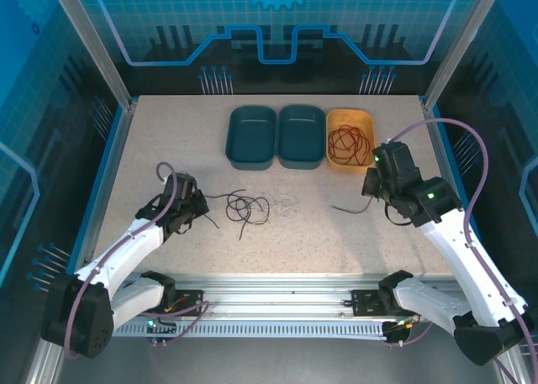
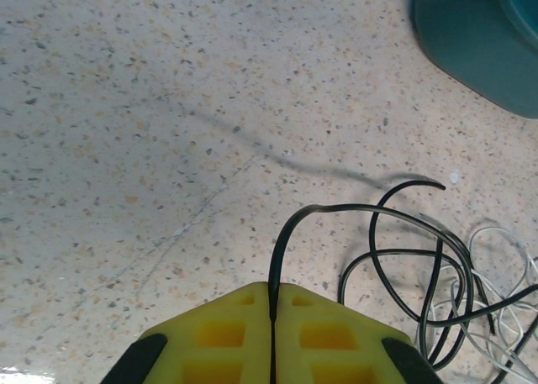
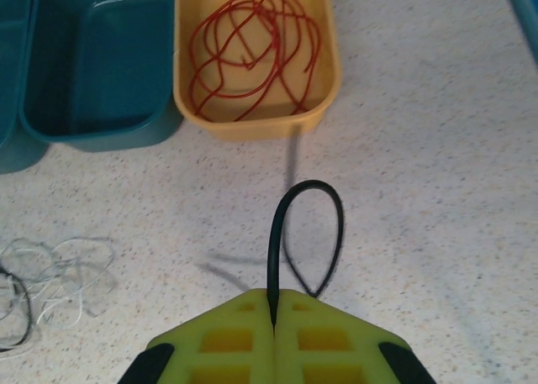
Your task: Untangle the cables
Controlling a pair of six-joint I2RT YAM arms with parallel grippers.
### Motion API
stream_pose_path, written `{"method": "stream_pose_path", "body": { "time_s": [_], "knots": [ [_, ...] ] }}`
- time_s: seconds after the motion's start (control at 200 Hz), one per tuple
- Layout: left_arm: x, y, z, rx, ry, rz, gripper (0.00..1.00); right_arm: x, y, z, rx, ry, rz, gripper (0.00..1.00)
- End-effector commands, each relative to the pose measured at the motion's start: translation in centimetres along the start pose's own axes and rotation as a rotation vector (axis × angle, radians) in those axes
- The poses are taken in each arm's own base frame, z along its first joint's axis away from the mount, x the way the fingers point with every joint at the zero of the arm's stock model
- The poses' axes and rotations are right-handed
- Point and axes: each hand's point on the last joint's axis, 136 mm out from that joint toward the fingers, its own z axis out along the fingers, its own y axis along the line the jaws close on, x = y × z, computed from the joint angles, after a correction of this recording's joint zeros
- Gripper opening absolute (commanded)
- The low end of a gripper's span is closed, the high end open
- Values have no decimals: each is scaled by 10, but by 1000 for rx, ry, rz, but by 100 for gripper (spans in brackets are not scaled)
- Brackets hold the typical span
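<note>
My left gripper [image 2: 271, 293] is pinched tight on one end of the thin black cable [image 2: 272, 270], jaws together with the wire poking out between them. From there the wire arcs out over the speckled tabletop [image 2: 126, 107] into loose loops that cross the thin white cable [image 2: 504, 317], so that tangle isn't free yet.

The right gripper [image 3: 274, 300] is clamped the same way on a black cable end that curls up and over and hangs clear of the table. I can't tell if it's the other end of the same wire.

The thin red cable [image 3: 252, 52] is already coiled in the yellow plastic tub [image 3: 324, 107], beside the teal tubs [image 3: 101, 65].

My plan is to let go with the left hand, carry the right one's cable high to a teal tub and keep an eye on the white loops. If they start dragging along instead of slipping off, I ease off.
</note>
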Motion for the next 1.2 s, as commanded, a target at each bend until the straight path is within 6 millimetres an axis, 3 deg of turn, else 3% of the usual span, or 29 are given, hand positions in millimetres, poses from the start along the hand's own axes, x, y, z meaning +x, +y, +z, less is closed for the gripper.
{"method": "stream_pose_path", "body": {
  "time_s": [0.0, 0.16, 0.41, 0.575, 0.765, 0.921, 1.026, 1.196],
  "knots": [
    [0, 11, -5, -29, 3, 13, 6, -9, -16, -16, 43, -23, -25, 0],
    [-2, 10, -8, -1, 1, 8, 7, -23, -9, -31, -8, -51, -28, 0],
    [1, -3, -7, 74, 19, 0, 10, -53, 36, -45, -195, -98, -68, 0],
    [3, -10, -7, 110, 35, -2, 10, -86, 63, -39, -195, -152, -126, 0],
    [10, -14, -6, 149, 56, -12, 10, -126, 103, -11, -172, -200, -207, 0],
    [14, -19, -7, 183, 74, -11, 10, -154, 130, 28, -112, -217, -283, 0],
    [16, -24, -11, 217, 80, -10, 9, -167, 141, 58, -51, -213, -317, 0],
    [17, -24, -15, 230, 74, -5, 9, -171, 161, 104, -1, -157, -373, 0]
  ]
}}
